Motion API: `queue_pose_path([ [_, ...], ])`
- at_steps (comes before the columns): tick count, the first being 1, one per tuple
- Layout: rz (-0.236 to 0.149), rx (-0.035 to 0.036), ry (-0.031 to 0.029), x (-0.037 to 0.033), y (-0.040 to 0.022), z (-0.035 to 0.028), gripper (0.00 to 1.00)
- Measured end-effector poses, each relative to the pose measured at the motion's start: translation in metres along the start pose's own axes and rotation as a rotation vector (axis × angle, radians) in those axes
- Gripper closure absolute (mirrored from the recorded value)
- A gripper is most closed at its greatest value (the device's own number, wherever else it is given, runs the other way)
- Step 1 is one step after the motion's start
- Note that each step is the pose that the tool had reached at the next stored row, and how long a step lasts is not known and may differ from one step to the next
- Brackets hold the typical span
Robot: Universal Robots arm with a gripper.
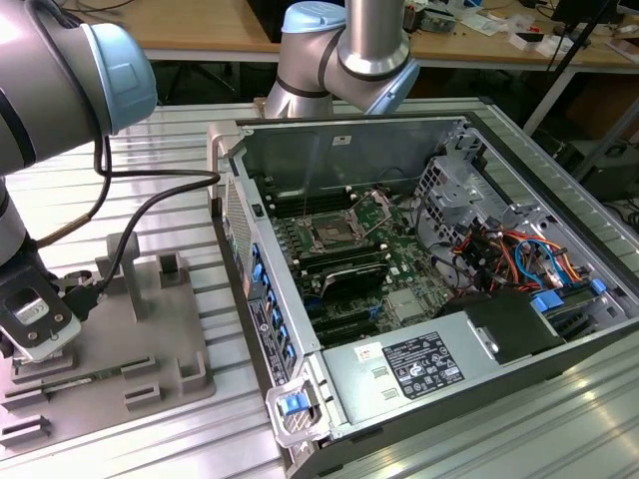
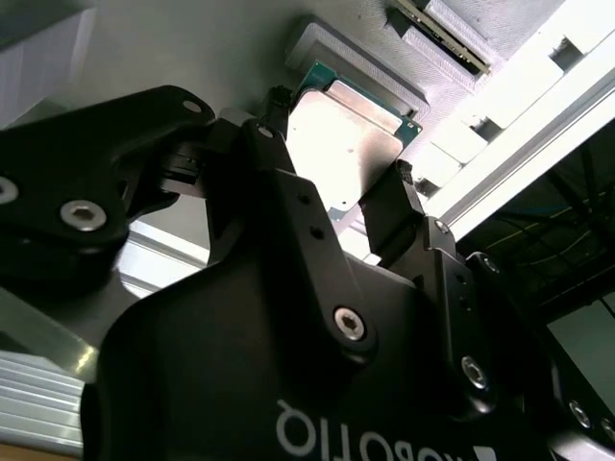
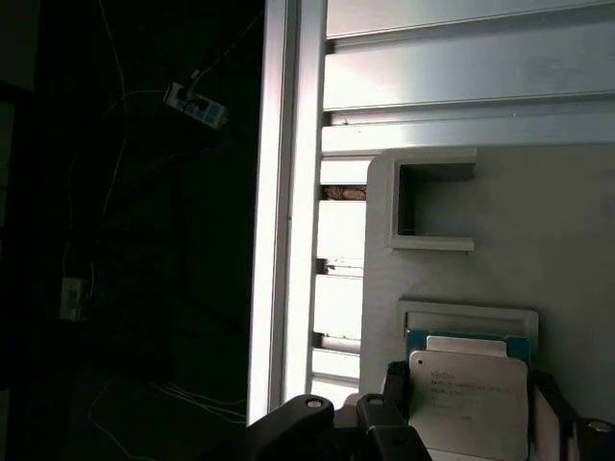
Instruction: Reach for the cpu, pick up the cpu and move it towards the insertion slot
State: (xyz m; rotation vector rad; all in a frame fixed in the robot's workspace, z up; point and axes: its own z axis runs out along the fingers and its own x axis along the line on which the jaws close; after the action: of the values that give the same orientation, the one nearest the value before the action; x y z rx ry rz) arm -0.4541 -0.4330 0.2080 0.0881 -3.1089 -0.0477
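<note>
At the exterior view's left sits the grey fixture tray (image 1: pixel 170 339). There we see the gripper (image 2: pixel 338 141) clamped on two edges of the cpu (image 2: pixel 354 130), which is flat and silvery with a thin green rim. Ribbed aluminium table (image 1: pixel 170 170) below. The insertion slot (image 1: pixel 329 236) lies well right, inside the open computer case (image 1: pixel 349 150) — wooden benches (image 1: pixel 200 25) far behind.

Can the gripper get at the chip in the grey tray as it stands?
Yes: the gripper already holds the chip, its jaws closed on two edges.
</note>
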Motion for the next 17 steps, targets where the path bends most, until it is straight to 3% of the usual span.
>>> queue_pose_path([
  [8,0.0,-0.0001,-0.0001,0.0,0.0001,-0.0019,0.45],
  [17,0.0,0.0,-0.0001,0.0003,0.0004,-0.012,0.45],
])
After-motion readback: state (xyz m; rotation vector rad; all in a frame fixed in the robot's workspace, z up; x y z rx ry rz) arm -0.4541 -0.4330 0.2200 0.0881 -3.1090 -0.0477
